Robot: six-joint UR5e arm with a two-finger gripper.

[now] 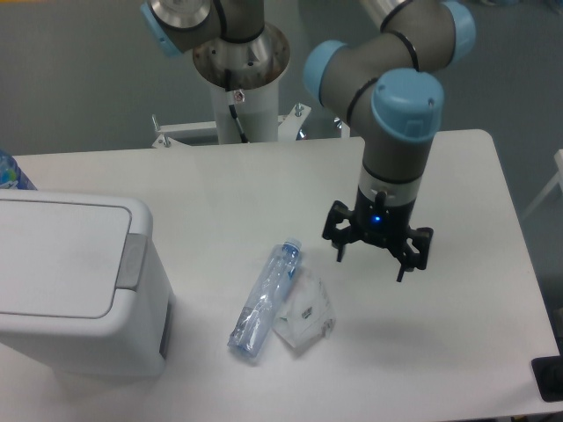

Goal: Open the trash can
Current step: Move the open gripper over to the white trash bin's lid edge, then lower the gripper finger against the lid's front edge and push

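Note:
The trash can (75, 281) is a large boxy white bin at the left of the table, its flat lid closed and a grey push tab (133, 262) on its right rim. My gripper (376, 257) hangs above the table right of centre, far to the right of the bin. Its fingers are spread apart and hold nothing.
A crushed clear plastic bottle (266, 299) with a blue cap lies between the bin and the gripper. A crumpled clear plastic wrapper lies beside it. The arm's base post (242, 79) stands at the table's back edge. A blue-patterned object (10, 171) shows at the far left.

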